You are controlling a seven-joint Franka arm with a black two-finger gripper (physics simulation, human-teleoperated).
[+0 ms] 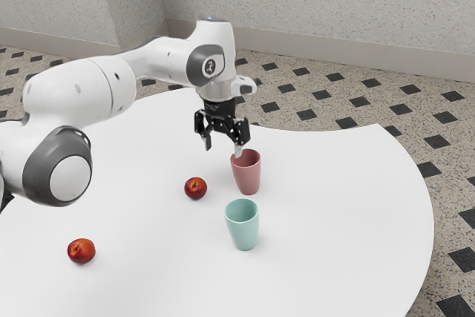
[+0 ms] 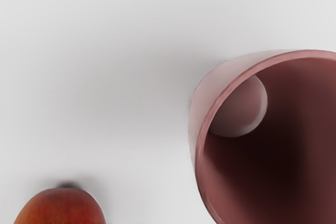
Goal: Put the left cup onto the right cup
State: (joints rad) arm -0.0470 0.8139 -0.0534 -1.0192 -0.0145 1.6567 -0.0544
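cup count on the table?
2. The pink cup stands upright just under the gripper; the teal cup stands upright beside it, nearer the exterior camera. The arm may hide others.

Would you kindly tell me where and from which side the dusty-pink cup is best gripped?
Probably the rim wall of the upright dusty-pink cup, from straight above: its mouth opens upward, so the fingers can straddle the thin wall.

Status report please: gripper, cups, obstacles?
Gripper open, at rim of pink cup. That cup upright, not lifted. Teal cup upright, apart. Red fruit beside, not blocking.
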